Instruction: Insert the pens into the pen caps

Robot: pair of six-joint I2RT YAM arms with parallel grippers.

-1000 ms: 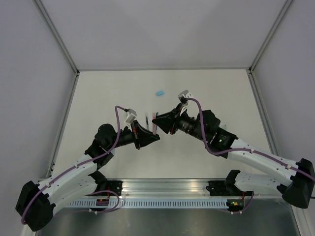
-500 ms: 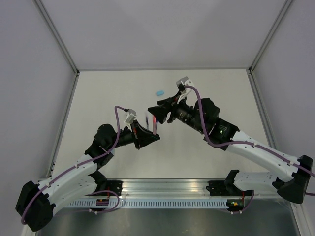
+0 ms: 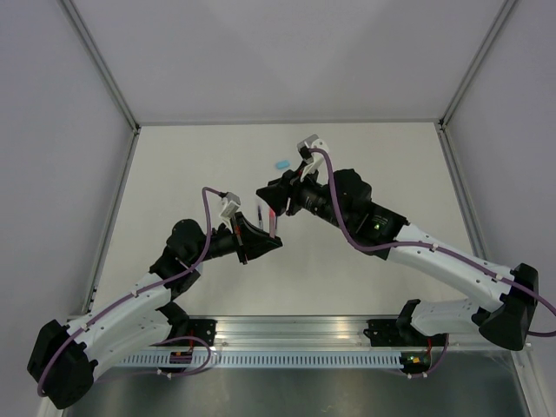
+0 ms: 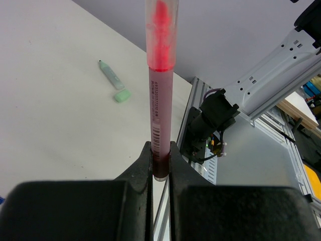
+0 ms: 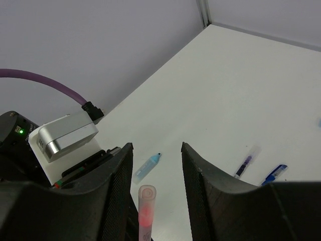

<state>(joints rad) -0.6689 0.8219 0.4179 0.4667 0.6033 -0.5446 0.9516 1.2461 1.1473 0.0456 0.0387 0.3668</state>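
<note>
Left wrist view: left pincer (image 4: 160,150) clamped hard on bottom end of pink pen (image 4: 160,100), upright mid-frame, clear of desk (image 4: 50,110). Light, stiff, slick plastic barrel; probably pivots under off-axis push, so grip low by the barcode and press along the axis. Pale green marker (image 4: 109,73) and green cap (image 4: 122,95) lying upper left. Right wrist view: right pincer (image 5: 156,150) nearly half open, empty, straddling pen top. Pale blue marker (image 5: 146,167), purple pen (image 5: 246,161), blue cap (image 5: 273,174) lower right. Desk matte white, flat; plain walls (image 5: 100,40) around.
</note>
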